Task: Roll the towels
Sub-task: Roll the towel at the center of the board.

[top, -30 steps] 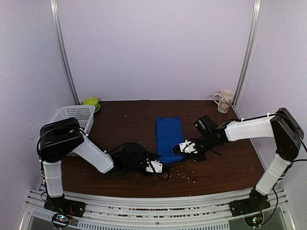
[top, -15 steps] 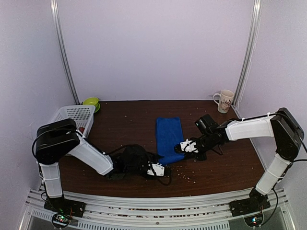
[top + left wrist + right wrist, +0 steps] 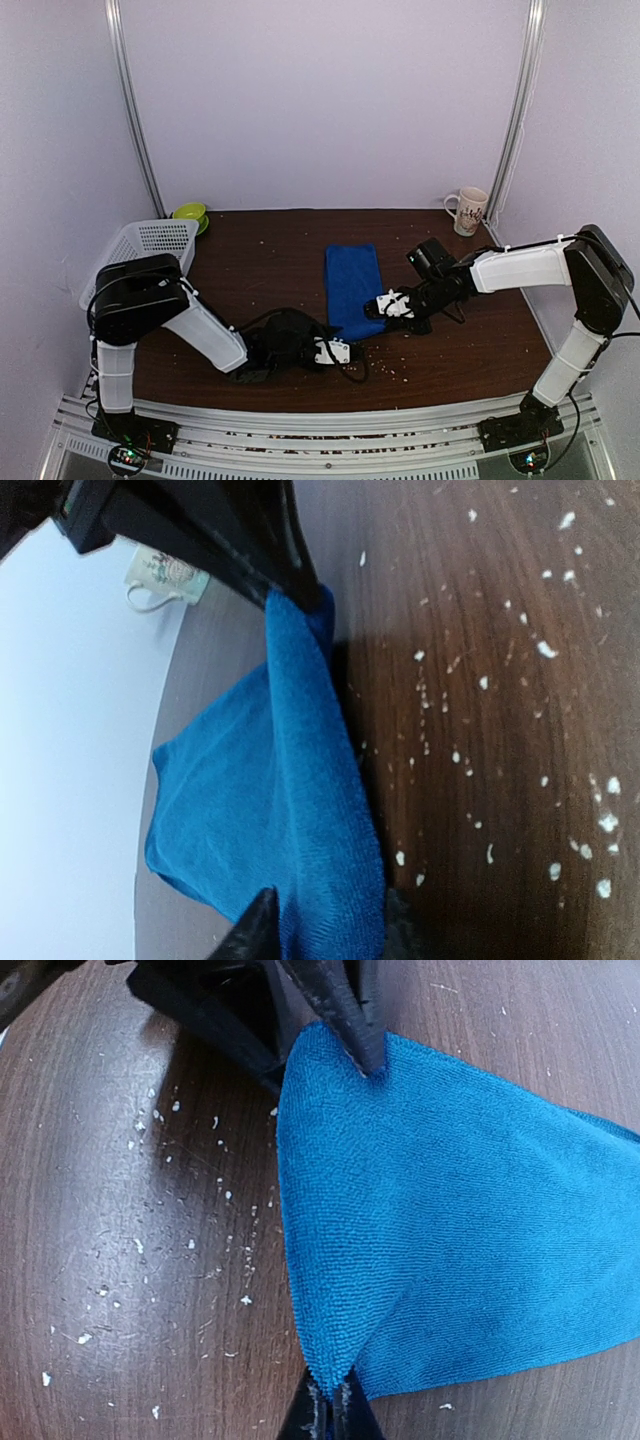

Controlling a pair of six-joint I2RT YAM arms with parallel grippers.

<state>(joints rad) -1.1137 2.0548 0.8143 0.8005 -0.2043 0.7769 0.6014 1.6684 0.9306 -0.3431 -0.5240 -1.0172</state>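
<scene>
Near edge: left gripper [image 3: 343,352] is low on the table [image 3: 260,260], at the near-left corner of the blue towel [image 3: 352,285]. In the left wrist view its fingers [image 3: 258,928] straddle that corner with cloth filling the gap. It's not clamped yet, just around it.

Right gripper [image 3: 385,305] is at the near-right corner. In the right wrist view its fingers [image 3: 318,1415] are pressed together with the towel's edge pinched between them, so it's closed on the cloth.

The towel is a narrow folded strip at table centre, running near to far. The near edge runs between the two grippers, the rest lies flat, and nothing is rolled.

White crumbs [image 3: 385,365] are scattered on the wood just right of and in front of the near end of the towel.

Containers:
- White perforated basket [image 3: 150,240], far left. The left arm [image 3: 200,335] covers its near part and the contents can't be made out.
- Green bowl [image 3: 189,212], just behind the basket at the back wall. The inside isn't visible.
- White patterned mug [image 3: 468,210], far right corner, upright, handle to the left. The inside isn't visible.

Writing: the mug has print on it but it's too small to read. No other labels seen.

Both arms reach in towards the centre.
</scene>
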